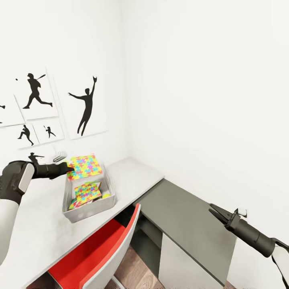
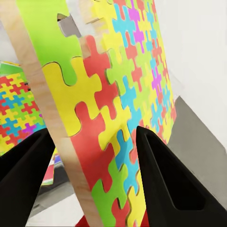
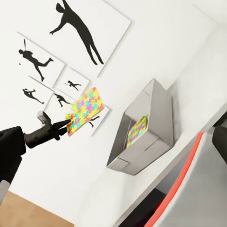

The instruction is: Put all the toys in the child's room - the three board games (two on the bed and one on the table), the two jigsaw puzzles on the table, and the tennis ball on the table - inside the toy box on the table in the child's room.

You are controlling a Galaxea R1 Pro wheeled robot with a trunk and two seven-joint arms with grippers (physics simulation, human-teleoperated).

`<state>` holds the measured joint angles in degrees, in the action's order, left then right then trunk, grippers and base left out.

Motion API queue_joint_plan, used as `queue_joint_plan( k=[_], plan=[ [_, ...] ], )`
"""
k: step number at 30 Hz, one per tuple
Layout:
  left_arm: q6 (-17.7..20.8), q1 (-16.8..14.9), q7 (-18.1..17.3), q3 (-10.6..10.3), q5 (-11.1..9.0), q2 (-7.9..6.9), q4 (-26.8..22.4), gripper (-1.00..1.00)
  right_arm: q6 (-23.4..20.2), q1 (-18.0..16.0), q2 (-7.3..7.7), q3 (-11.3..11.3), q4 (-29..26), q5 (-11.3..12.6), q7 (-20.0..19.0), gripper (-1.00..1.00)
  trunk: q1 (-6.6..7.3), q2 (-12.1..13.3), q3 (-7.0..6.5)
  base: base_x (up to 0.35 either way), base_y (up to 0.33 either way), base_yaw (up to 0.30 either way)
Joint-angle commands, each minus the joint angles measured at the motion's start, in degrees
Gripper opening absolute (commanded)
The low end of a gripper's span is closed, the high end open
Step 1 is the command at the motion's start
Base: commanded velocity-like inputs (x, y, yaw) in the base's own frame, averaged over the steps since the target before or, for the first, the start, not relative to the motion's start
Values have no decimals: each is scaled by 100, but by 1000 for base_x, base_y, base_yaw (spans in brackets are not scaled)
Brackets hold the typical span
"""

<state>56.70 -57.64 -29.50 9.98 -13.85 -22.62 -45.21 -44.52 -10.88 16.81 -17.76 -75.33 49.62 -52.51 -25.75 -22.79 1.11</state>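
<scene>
The left gripper [image 1: 69, 168] clamps its black fingers [image 2: 163, 182] on a flat square jigsaw puzzle [image 1: 85, 166] of bright interlocking pieces, held tilted above the grey flared-sided toy box [image 1: 90, 208] on the speckled counter [image 1: 132, 172], where a second puzzle [image 1: 86, 192] lies, while the right gripper [image 1: 214, 210] hovers apart, its fingers apart.

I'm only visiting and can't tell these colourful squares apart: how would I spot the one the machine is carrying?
Find the pale desk in the room's corner, then the grey toy box on it. Above the box's far end, the left gripper pinches a jigsaw puzzle by its edge, in the air. The other puzzle lies down inside the box.
</scene>
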Motion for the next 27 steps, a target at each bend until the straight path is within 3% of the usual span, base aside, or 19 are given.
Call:
queue_joint_plan(
  k=[1,5,11,19,27],
  plan=[
    [7,-13,-14,12,-8,2,83,-100,-43,-4,9,-19,-16,21,-14,100,-3,-13,21,0,0,0],
    [-259,-28,216,11,-11,15,388,-100,-69,-6,29,-46,-55,47,-72,100,-3,-13,58,0,0,0],
    [-359,-66,614,13,-41,69,550,-100,-74,-1,37,-51,-230,11,-452,100,-3,-13,114,0,0,0],
    [-518,-80,671,5,-7,285,566,-100,-67,6,42,-52,-251,4,-541,100,-3,-13,188,0,0,0],
    [-559,-125,691,0,9,343,566,-100,-66,7,42,-52,-248,-2,-549,100,-3,-13,262,0,0,0]
  ],
)
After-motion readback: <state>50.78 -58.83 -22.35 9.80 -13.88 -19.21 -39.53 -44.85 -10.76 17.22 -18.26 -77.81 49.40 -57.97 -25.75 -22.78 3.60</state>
